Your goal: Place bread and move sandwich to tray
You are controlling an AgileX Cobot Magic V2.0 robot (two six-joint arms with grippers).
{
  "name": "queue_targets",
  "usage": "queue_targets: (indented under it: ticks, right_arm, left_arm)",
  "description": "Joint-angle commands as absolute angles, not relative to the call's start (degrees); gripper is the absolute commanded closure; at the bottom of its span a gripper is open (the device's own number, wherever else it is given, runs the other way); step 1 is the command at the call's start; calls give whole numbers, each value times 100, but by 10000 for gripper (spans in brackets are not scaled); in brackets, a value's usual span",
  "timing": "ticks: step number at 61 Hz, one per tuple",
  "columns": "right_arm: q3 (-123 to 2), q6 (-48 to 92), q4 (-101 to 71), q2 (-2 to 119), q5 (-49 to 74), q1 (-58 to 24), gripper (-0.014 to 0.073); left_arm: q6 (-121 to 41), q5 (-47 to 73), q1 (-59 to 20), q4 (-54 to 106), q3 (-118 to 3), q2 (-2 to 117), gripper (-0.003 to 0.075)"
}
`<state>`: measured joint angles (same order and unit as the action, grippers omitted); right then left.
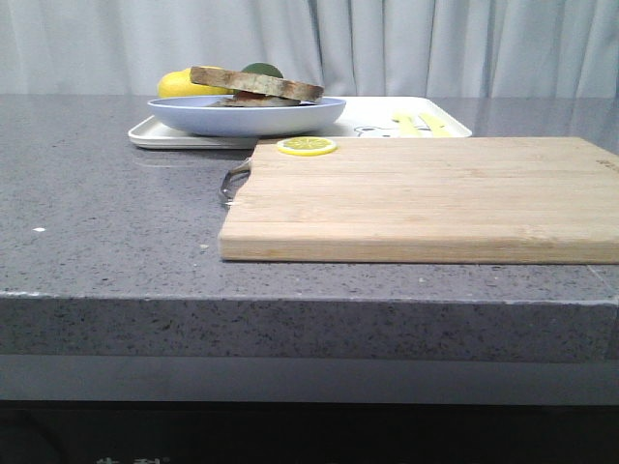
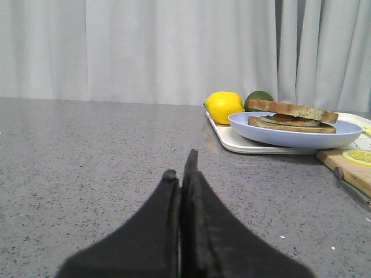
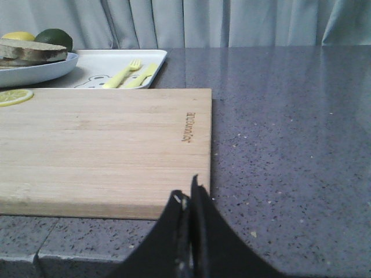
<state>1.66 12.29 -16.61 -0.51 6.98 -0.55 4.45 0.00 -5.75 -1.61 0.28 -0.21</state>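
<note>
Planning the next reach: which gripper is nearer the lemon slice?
Hard to call; probably left. The left gripper, shut, sits over bare counter, the lemon slice off to its side. The right gripper, shut, is at the board's opposite corner.

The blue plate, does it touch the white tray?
Touching. In the left wrist view the blue plate sits directly on the white tray, with no gap beneath it.
</note>
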Motion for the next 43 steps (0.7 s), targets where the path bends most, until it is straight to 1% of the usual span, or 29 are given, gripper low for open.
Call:
queue_targets:
  ticks: [1,23,26,35,43]
  right_arm:
    - [140,1245,-1690,-159,142,-30,662]
    - [140,1165,-1605,-159,-167,-30,662]
    - [140,923,-1357,-165,-175,-30,662]
    - [140,-701,-42,-165,-218,-30,662]
    - [140,-854,143,-165,-320,-30,662]
  left_arm:
    - [455,-485,-573,-154,27,-146,741]
    - [455,-485,-573,-154,27,-146,741]
    - [455,-485,-573,-154,27,-146,741]
    - [455,-485,-573,-154,27,-146,741]
    - [455,-485,-573,-154,27,-146,741]
